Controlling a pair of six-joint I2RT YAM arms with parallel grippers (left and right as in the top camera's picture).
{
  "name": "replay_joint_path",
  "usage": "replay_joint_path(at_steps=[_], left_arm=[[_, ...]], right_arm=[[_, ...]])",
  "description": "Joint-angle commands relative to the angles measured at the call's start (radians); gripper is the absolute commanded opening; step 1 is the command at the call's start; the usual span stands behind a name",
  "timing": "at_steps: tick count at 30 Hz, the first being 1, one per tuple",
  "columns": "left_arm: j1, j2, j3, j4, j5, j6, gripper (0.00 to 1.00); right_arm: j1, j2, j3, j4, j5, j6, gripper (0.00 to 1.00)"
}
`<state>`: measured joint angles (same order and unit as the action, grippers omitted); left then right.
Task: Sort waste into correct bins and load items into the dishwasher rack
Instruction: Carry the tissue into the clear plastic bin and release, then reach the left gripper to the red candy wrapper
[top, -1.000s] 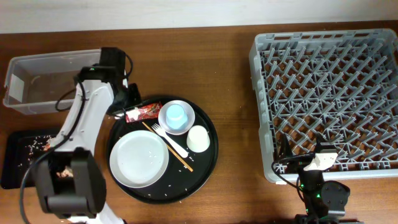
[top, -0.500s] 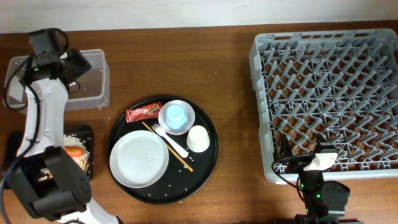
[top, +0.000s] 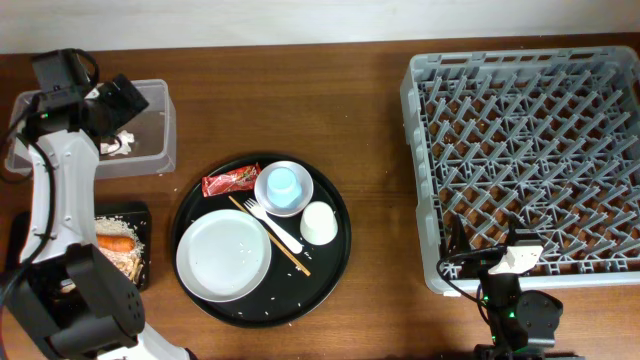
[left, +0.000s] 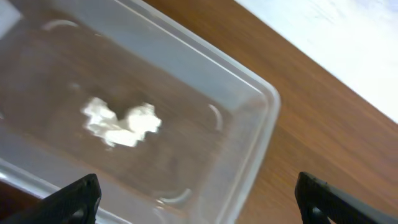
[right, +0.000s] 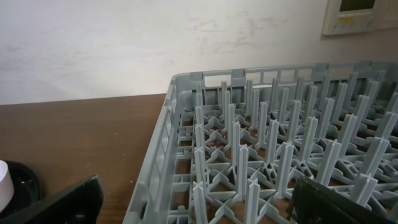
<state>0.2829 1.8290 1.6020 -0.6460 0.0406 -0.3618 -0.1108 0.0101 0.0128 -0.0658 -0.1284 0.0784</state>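
Swung over from the round tray (top: 335, 265) a second ago, the left claw (top: 116, 116) now stands spread wide above the tub (top: 168, 130) at the upper left. Overhead, the tissue (top: 119, 145) lies inside the tub, white and crumpled, just below the claw. From the left wrist, it rests loose on the tub's clear floor, with the fingers far apart at the lower corners. From the right wrist, the right claw (right: 196, 186) gapes wide and empty at the near edge of the rack (right: 261, 155).

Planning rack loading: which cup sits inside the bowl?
The blue cup: it sits in the bowl, while the white cup stands directly on the round tray.
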Motion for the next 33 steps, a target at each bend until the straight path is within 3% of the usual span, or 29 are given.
replay_joint_path(at_steps=[1, 2, 3, 5, 11, 14, 21, 28, 33], left_arm=[[-0.016, -0.092, 0.010, -0.026, 0.330, 0.058, 0.95], [-0.046, -0.105, 0.010, -0.046, 0.357, 0.066, 0.81], [-0.091, -0.108, 0.010, -0.083, 0.354, 0.069, 0.75], [-0.175, -0.099, 0.009, -0.166, 0.287, 0.069, 0.75], [-0.353, -0.024, 0.005, -0.301, -0.138, 0.133, 0.75], [-0.355, 0.064, 0.005, -0.385, -0.138, 0.132, 0.73], [-0.360, 0.218, 0.005, -0.396, -0.151, 0.113, 0.72], [-0.372, 0.309, 0.002, -0.410, -0.143, 0.113, 0.71], [-0.375, 0.317, 0.001, -0.412, -0.135, 0.040, 0.71]], right_arm=[[-0.008, -0.006, -0.007, -0.002, 0.008, 0.000, 0.99], [-0.008, -0.006, -0.007, -0.002, 0.008, 0.000, 0.99], [-0.008, -0.006, -0.007, -0.002, 0.008, 0.000, 0.99], [-0.008, -0.006, -0.007, -0.002, 0.008, 0.000, 0.98], [-0.008, -0.006, -0.007, -0.002, 0.008, 0.000, 0.99], [-0.008, -0.006, -0.007, -0.002, 0.008, 0.000, 0.99], [-0.008, -0.006, -0.007, -0.002, 0.008, 0.000, 0.99], [-0.008, -0.006, -0.007, -0.002, 0.008, 0.000, 0.99], [-0.008, -0.006, -0.007, -0.002, 0.008, 0.000, 0.99]])
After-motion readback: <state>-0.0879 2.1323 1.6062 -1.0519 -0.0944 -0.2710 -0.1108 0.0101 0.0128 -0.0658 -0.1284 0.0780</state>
